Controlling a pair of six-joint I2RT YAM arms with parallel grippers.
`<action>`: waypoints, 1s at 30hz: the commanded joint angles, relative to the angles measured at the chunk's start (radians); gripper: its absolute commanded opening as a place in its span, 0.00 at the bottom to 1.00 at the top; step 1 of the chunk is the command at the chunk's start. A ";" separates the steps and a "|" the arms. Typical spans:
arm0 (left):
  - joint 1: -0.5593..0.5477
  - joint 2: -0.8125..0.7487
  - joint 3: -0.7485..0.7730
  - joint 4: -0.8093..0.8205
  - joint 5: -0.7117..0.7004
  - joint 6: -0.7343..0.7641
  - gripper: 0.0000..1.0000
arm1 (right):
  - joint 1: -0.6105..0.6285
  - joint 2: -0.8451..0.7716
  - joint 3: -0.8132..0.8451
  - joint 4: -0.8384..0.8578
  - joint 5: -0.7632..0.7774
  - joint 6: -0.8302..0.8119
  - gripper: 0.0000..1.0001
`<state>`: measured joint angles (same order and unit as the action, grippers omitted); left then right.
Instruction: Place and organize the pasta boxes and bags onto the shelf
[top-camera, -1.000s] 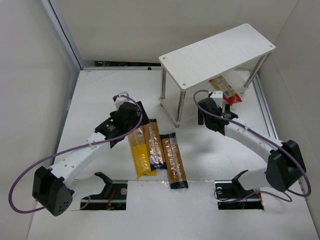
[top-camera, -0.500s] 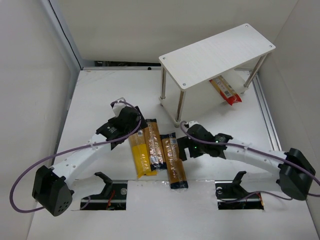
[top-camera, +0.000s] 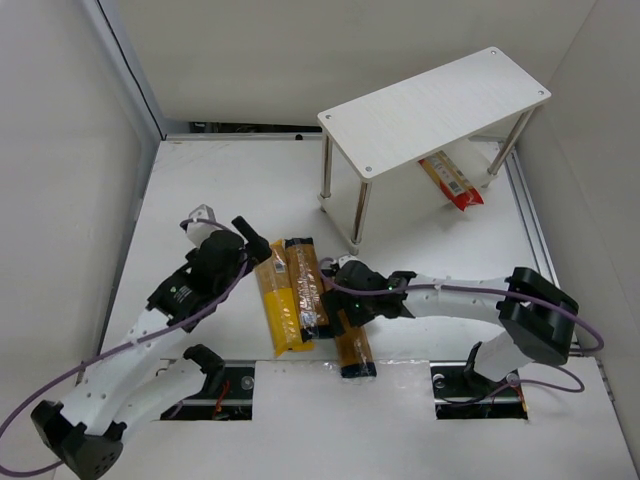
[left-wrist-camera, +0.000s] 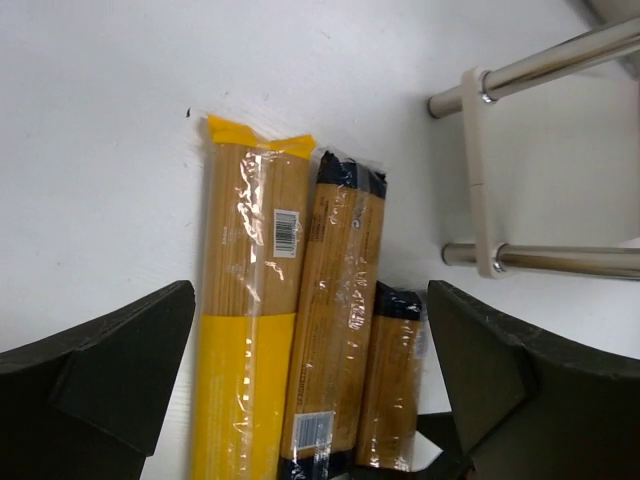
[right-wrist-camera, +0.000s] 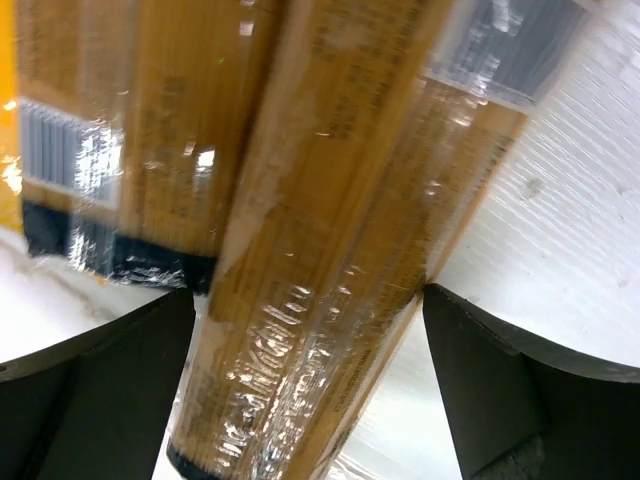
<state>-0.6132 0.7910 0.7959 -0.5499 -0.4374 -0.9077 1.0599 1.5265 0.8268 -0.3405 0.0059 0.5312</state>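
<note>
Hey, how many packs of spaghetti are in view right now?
4. On the table: a yellow pack, a brown pack beside it, and a second brown pack under the right pincer. A red pack lies on the shelf's lower board. More may hide there.

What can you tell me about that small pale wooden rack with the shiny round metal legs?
The rack is a rectangular board of pale whitewashed wood, a small screw at each corner, standing upright on round silver metal legs. It sits at the far right of the white table, turned at an angle. Its top is bare. A red spaghetti pack lies slanted on its lower board.
</note>
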 joint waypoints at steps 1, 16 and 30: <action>0.006 -0.078 -0.032 -0.019 -0.044 -0.043 1.00 | 0.017 -0.017 -0.026 -0.053 0.104 0.107 1.00; 0.006 -0.056 -0.041 0.002 -0.044 -0.043 1.00 | 0.070 0.061 -0.035 -0.048 0.217 0.132 0.92; 0.006 -0.036 -0.041 0.011 -0.044 -0.034 1.00 | 0.094 -0.063 -0.006 -0.280 0.448 0.279 0.00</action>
<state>-0.6132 0.7570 0.7597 -0.5495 -0.4492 -0.9176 1.1481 1.5215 0.8482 -0.4313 0.3347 0.7284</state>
